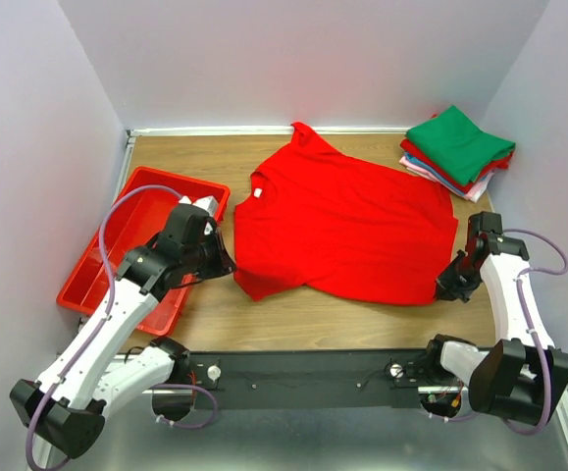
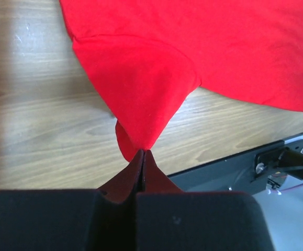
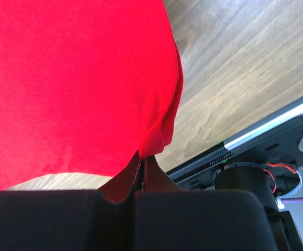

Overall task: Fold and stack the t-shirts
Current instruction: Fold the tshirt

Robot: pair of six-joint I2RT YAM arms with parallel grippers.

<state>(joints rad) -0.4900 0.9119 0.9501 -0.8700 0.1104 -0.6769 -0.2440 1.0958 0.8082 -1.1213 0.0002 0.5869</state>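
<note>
Two near corners of the red t-shirt sit clenched in the left gripper and right gripper; first fold, probably: lift both evenly, carry them far.

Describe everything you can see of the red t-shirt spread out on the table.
The red t-shirt is plain, soft-looking cloth with short sleeves and a small white neck tag. It lies spread, mostly flat, on the wooden table, collar toward the left. The left gripper is shut on its near-left sleeve tip, the right gripper on its near-right corner.
</note>
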